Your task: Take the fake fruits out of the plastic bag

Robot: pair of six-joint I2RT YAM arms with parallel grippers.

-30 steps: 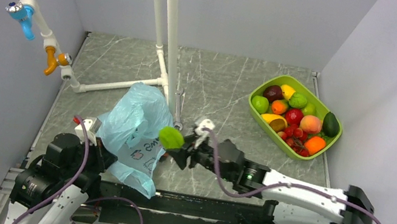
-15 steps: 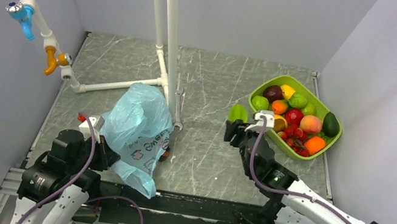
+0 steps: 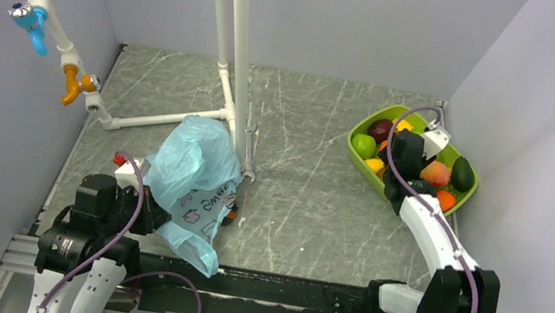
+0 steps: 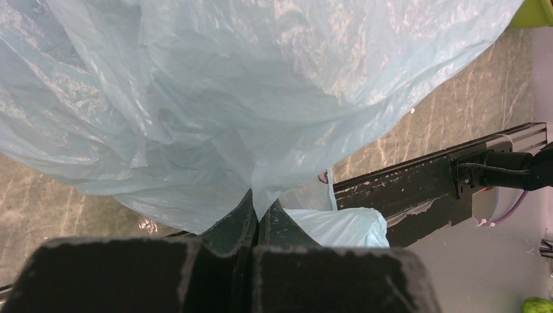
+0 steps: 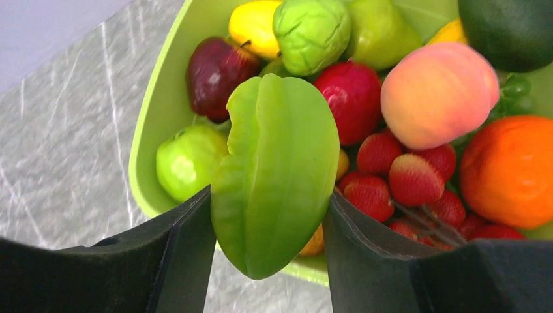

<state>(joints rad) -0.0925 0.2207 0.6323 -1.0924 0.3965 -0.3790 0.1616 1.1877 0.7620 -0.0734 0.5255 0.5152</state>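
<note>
R gripper (image 5: 267, 225) is clamped on a green fruit (image 5: 277, 163) w/ long ridges, one black finger on each side. The pointy end of the fruit sits btw the fingers. It hangs over the lime-green tray (image 5: 145, 150), which is at the far right of the table (image 3: 308, 205).

The tray holds lots of other fake fruits: a dark red apple (image 5: 215, 68), a yellow lemon (image 5: 251, 26), a bumpy green one (image 5: 312, 32), a peach (image 5: 438, 91), an orange (image 5: 512, 169), a bunch of strawberries (image 5: 404, 179) & a light green apple (image 5: 186, 163) by the tray's left wall.

L gripper (image 4: 255, 212) is pinched tight on the plastic bag (image 4: 248, 98), fingers together w/ a thin fold of bag btw them. The bag is at the near left of the table, right by the L arm & near the foot of the white pipes (image 3: 236, 29). It's light blue & crinkly, bunched up tall, w/ a bit of print showing on its near side. Can't tell if any fruit is inside, the bag hides it. Bag & tray are well apart
</note>
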